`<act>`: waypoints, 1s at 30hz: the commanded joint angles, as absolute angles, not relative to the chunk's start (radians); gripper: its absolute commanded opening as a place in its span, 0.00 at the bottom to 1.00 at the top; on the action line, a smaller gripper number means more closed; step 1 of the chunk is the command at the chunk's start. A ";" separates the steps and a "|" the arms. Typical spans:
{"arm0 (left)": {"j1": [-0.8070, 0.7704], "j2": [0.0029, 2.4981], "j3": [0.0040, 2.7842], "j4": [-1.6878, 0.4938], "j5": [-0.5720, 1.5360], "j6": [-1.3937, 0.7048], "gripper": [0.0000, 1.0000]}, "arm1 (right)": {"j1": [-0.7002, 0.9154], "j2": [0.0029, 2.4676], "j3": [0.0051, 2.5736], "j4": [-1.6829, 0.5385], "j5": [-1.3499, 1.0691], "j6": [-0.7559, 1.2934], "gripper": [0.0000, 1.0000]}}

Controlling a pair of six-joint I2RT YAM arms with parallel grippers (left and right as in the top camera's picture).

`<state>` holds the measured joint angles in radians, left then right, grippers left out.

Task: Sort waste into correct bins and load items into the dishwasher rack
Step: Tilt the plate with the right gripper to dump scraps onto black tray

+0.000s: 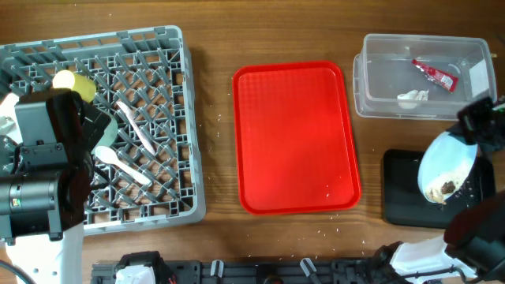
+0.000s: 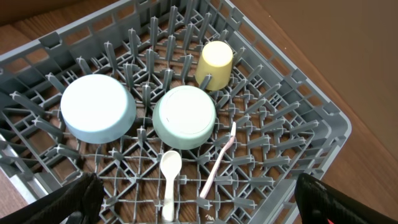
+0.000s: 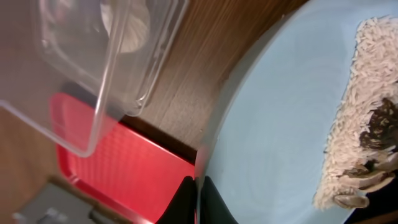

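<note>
Right claw pinches the tilted plate, food scraps on it, over the black tray at four o'clock; left claw gapes above the dishwasher rack.

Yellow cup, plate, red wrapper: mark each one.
yellow cup [image 2: 215, 63], left wrist view, at its middle.
plate [image 1: 447, 160], overhead view, on its bare upper face.
red wrapper [image 1: 435, 74], overhead view, at its middle.
</note>
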<state>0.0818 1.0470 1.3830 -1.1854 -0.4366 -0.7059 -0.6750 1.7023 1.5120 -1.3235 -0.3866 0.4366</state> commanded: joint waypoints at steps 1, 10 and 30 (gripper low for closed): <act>0.089 1.044 1.392 -1.184 -0.438 -0.719 1.00 | -0.743 1.681 1.530 -1.331 -0.546 0.315 0.04; 0.089 1.044 1.392 -1.184 -0.438 -0.719 1.00 | -0.796 1.687 1.530 -1.328 -0.661 0.262 0.04; 0.089 1.044 1.392 -1.184 -0.438 -0.719 1.00 | -0.818 1.703 1.490 -1.379 -0.764 0.152 0.04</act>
<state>0.0818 1.0470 1.3830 -1.1854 -0.4366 -0.7059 -0.8085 1.7023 1.4940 -1.3705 -0.6746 0.2260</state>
